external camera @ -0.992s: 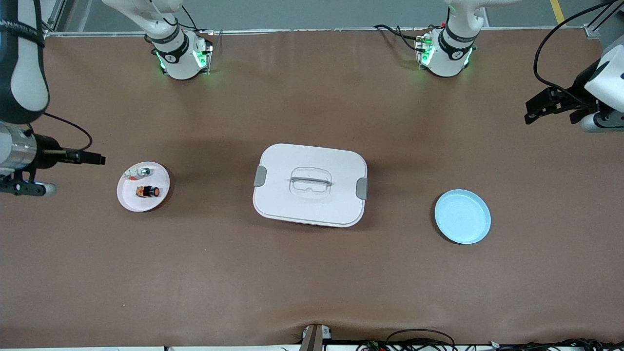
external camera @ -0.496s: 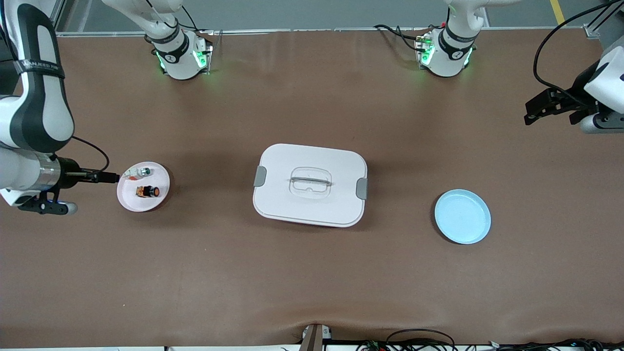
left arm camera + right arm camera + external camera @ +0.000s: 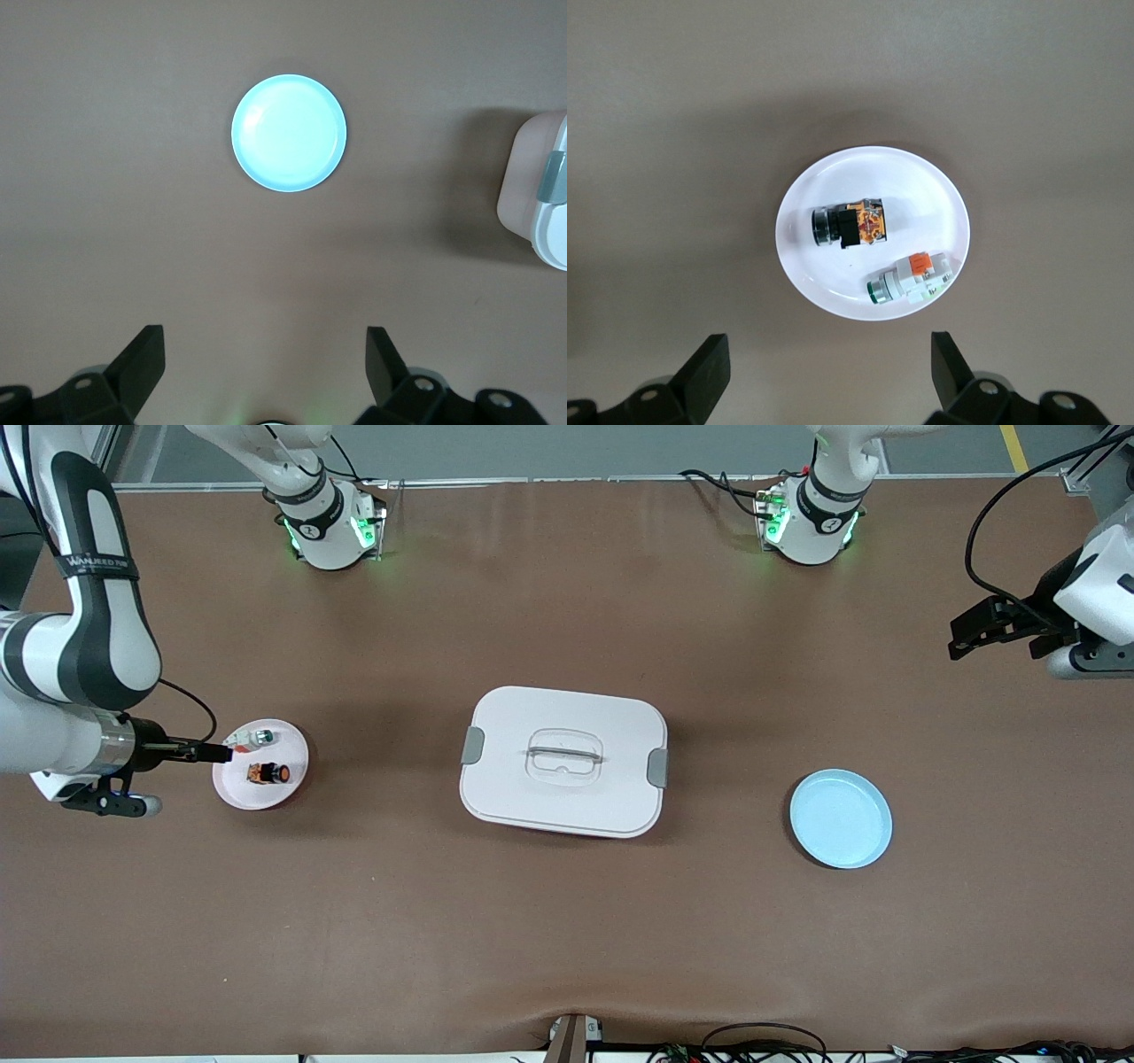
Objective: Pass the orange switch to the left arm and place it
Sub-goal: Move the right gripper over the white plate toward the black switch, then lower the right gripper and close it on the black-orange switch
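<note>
Layout: the orange switch lies on its side in a small white dish at the right arm's end of the surface, with a small white-grey part just beside it at the switch's 11 o'clock in the front view. The box sits mid-surface, directly between the white dish and an empty blue plate at the left arm's end. Judgement: the plate is the likely drop point, and the box blocks a straight low path, hence a two-arm handover.

Right gripper: over the edge of the white dish at the dish's 9 o'clock, fingers spread wide, nothing between them. Its wrist view looks straight down on the switch, which suggests an approach to pick.

Left gripper: fingers wide apart, empty, high over the surface edge at roughly 2 o'clock from the blue plate. It waits.

Change vs. a second ago: the right arm has swung in from the surface edge, its gripper moving from well clear of the white dish to its rim. The left gripper has shifted only slightly. Switch, box and plate unmoved.
</note>
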### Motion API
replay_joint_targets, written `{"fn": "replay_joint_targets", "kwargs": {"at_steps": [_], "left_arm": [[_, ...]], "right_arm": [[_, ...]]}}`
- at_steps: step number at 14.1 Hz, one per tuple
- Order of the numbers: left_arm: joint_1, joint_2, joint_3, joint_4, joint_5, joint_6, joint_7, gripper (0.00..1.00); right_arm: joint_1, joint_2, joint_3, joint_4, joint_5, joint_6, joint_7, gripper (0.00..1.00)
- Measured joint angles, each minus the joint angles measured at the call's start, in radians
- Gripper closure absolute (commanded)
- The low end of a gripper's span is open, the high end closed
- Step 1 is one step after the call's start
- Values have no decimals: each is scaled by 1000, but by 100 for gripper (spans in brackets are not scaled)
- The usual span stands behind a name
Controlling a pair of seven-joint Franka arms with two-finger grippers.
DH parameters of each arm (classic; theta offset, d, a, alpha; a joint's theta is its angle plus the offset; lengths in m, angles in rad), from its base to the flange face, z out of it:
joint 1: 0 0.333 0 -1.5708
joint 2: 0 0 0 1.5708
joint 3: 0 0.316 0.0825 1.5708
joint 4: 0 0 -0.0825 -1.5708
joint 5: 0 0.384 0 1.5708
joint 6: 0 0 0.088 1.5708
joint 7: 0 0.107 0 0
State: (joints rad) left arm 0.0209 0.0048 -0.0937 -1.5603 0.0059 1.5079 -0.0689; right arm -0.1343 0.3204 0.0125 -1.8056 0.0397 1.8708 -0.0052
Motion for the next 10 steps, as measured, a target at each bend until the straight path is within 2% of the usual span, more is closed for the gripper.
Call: {"fn": "replay_joint_targets", "kwargs": {"at_steps": [4, 7, 10], "left_arm": [[0, 13, 0, 0, 0, 6, 0, 0], [0, 17, 0, 0, 0, 8, 0, 0], [0, 19, 0, -4, 0, 8, 0, 0]], "right_arm": [[-21, 0, -1, -105, 0, 117, -30, 0], [-35, 0, -1, -137, 10, 166, -49, 0], [-47, 0, -2, -147, 62, 199, -105, 0]]}}
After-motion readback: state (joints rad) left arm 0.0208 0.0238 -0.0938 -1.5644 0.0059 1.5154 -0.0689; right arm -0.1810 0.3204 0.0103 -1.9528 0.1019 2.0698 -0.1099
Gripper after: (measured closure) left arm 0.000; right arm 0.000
